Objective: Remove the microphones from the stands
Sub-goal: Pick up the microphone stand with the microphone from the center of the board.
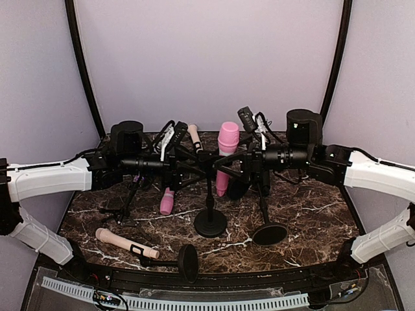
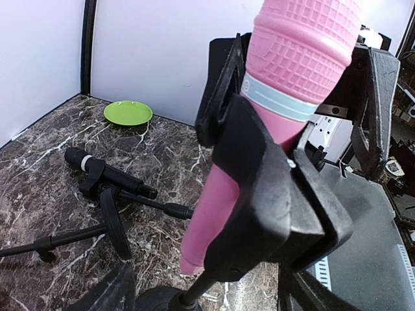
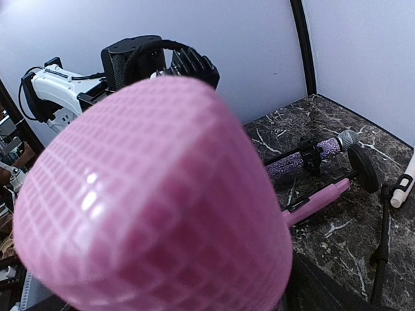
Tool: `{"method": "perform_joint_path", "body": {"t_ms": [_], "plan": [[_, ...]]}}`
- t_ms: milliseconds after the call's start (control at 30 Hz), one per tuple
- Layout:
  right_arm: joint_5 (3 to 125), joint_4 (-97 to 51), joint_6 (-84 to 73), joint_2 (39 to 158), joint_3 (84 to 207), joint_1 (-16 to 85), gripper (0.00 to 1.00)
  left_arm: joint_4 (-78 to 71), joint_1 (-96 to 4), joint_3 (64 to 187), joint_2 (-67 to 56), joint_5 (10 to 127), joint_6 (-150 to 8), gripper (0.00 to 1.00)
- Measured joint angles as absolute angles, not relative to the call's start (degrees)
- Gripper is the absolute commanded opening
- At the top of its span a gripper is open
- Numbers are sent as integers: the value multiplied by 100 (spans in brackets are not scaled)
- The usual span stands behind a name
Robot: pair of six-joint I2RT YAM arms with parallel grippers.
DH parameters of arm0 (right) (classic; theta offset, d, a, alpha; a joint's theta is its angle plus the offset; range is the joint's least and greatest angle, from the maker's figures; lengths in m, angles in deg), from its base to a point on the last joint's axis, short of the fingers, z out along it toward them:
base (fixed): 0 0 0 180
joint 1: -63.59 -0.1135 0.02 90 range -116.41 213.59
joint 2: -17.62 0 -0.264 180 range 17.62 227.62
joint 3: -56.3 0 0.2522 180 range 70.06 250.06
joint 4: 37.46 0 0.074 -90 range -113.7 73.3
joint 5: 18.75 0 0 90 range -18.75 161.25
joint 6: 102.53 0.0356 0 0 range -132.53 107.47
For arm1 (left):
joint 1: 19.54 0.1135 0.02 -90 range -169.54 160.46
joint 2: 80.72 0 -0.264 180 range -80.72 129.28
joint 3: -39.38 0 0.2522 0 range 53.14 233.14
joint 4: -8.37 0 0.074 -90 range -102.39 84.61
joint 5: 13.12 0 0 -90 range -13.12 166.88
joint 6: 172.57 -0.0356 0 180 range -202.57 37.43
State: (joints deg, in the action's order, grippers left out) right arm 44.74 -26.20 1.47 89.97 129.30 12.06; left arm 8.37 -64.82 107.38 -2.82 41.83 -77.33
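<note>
The left gripper [image 1: 202, 165] holds its jaws apart, one either side of the clip [image 2: 272, 214], gripping nothing; the right gripper [image 1: 233, 162] is masked by the head of the pink microphone [image 1: 227, 139], so I cannot tell its state. That microphone sits clipped in the upright stand [image 1: 211, 207] at the table's middle. Tugging against the clip could topple the stand. Counted: two pink microphones, two beige microphones [image 1: 123, 241], one purple microphone [image 3: 305, 159], one black microphone [image 2: 87, 161], at least four round bases [image 1: 269, 233]

readable text: none; we find nothing legible in any view
front rail [image 1: 259, 277]: we see a tiny pale mark on the black strip, too small to read
pink microphone [image 2: 295, 58]: we see a pale band [image 2: 279, 97] round the body, no lettering we can make out
whitish tag [image 2: 393, 166]: far right of the left wrist view, blurred, unreadable
</note>
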Motion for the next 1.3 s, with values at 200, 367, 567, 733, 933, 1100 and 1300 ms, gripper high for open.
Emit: {"method": "perform_joint_path", "body": {"t_ms": [200, 367, 567, 733, 933, 1100, 1300], "plan": [[4689, -2408, 123, 8936, 12908, 1187, 85, 872, -6482, 10738, -247, 4196, -7670, 77], [4903, -2330, 21, 8936, 12904, 1182, 83, 865, -6482, 10738, -190, 4192, -7665, 77], [5052, -2507, -100, 8938, 12744, 1185, 86, 855, -6482, 10738, -188, 4175, -7692, 77], [4940, -2548, -235, 8982, 12742, 1296, 89, 796, -6482, 10738, -188, 4137, -7720, 77], [4706, -2542, -434, 9155, 12814, 1453, 89, 776, -6482, 10738, -188, 4135, -7759, 77], [4431, -2568, -541, 9209, 12847, 1668, 94, 774, -6482, 10738, -188, 4135, -7792, 77], [3926, -2883, -539, 9207, 12847, 1832, 95, 771, -6482, 10738, -157, 4133, -7847, 77]]}}
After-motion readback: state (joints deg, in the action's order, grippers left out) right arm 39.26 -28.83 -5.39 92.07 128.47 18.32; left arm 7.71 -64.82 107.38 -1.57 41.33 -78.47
